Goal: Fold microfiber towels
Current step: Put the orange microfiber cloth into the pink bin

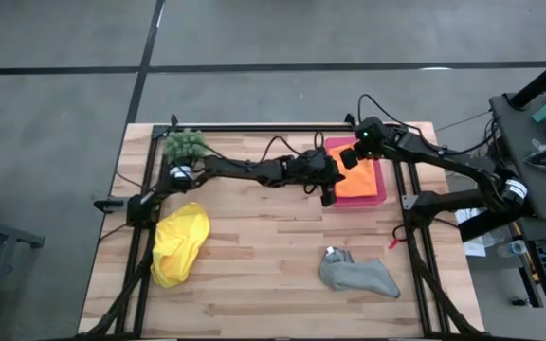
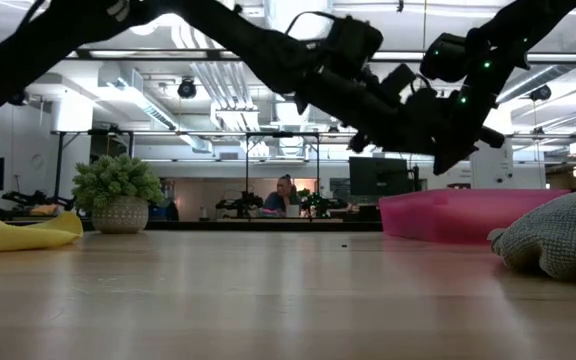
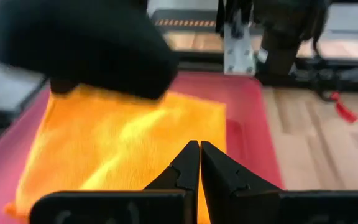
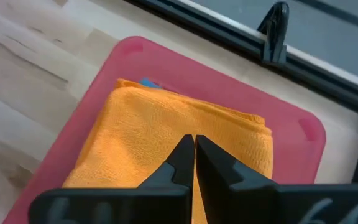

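The orange towel (image 1: 360,184) is seen folded into a neat rectangle and laid in the pink tray (image 1: 379,198) at the far right part of the counter (image 1: 254,256); in the right wrist view a sliver of blue cloth (image 4: 149,83) shows under its far edge, so a folded blue towel is judged to lie beneath it. The yellow towel (image 1: 178,244) is left crumpled near the left edge of the counter, and the grey towel (image 1: 358,275) is bunched toward the front right, well apart from the tray. The step in hand is judged to be the finishing of the orange towel's placement on the stack, with two loose towels not yet folded. The next move is judged to call for both arms to be lifted clear of the tray and brought to one of the crumpled cloths, which must be spread flat before any fold can be made. The left gripper (image 1: 331,192) is held just at the tray's near-left edge with its fingers pressed together and empty, at the end of an arm stretched far across the counter from the left. The right gripper (image 1: 349,158) is poised over the orange towel, also closed on nothing, its arm reaching in from the right. A spiky green potted plant (image 1: 185,144) is placed at the far left corner.
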